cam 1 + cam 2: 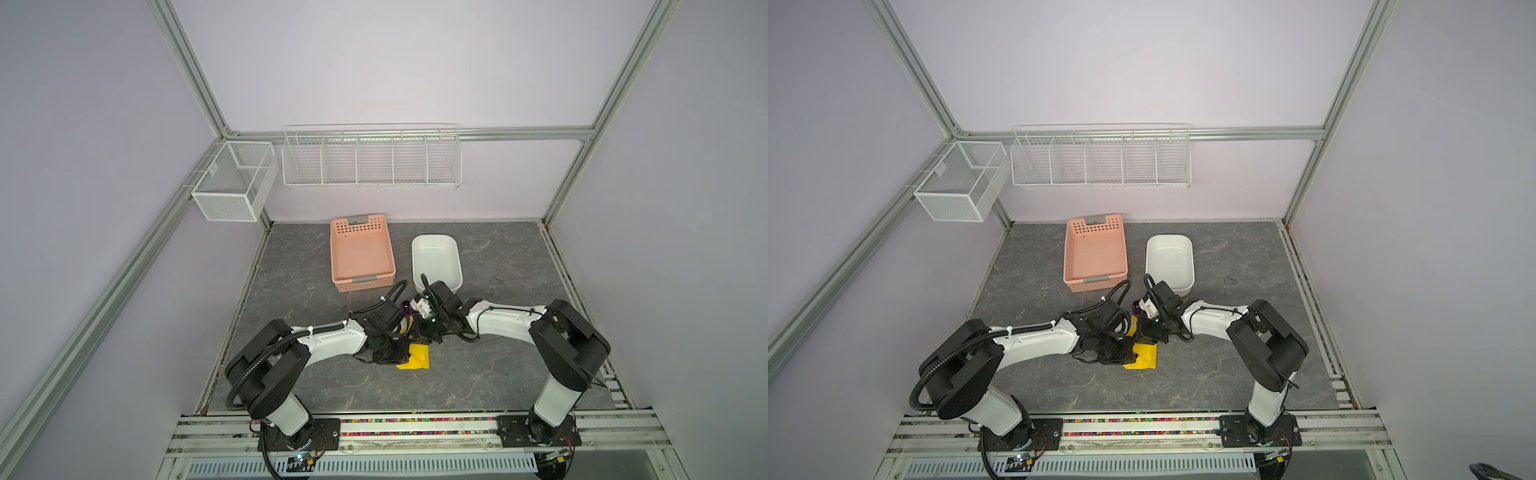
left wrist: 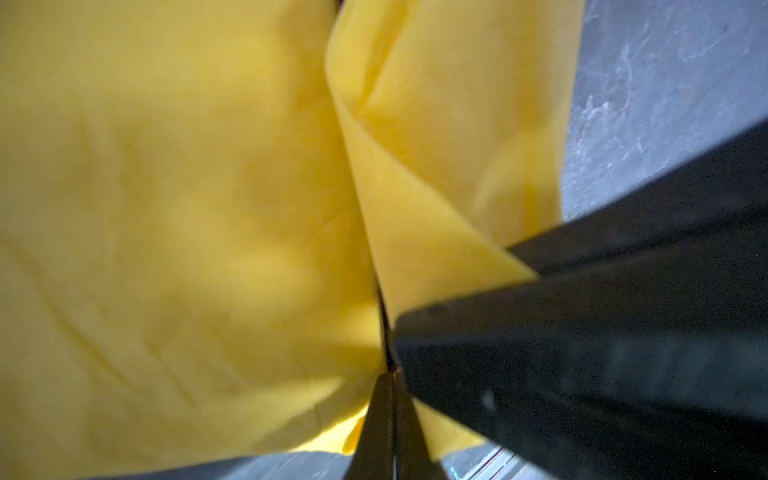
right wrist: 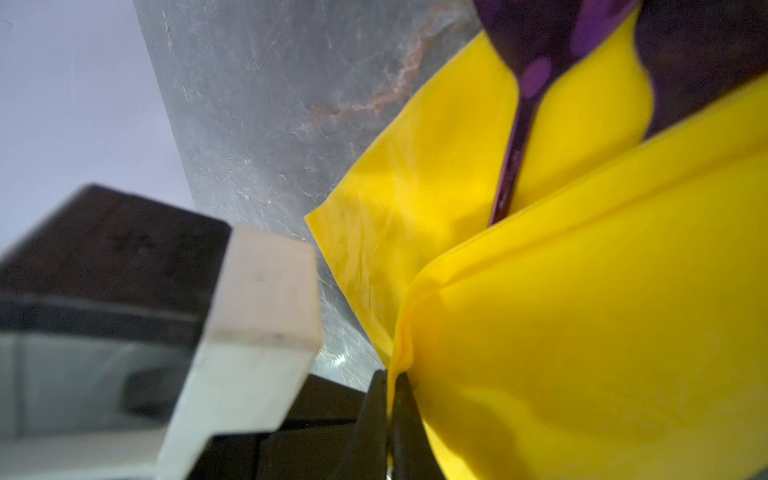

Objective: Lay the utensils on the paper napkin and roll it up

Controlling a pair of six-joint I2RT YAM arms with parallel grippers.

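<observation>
**Napkin** [image 1: 417,358]: the yellow sheet is doubled over on itself. It lies on the table [image 1: 498,374], on the arm-base side of the pink basket [image 1: 362,286].

**Utensils** [image 3: 536,79]: purple heads stick out of the fold at the end nearer the basket. I can't see the handles under the paper, and I cannot count the pieces.

**Left pincer** [image 2: 388,386]: the jaws are pressed together on an edge of the napkin, at the end farther from the basket.

**Right pincer** [image 3: 388,382]: the jaws are likewise clamped on a fold of the napkin, at the end nearer the basket.

**White tub** [image 1: 436,236]: it stands just beside the basket, on the right arm's side.
</observation>
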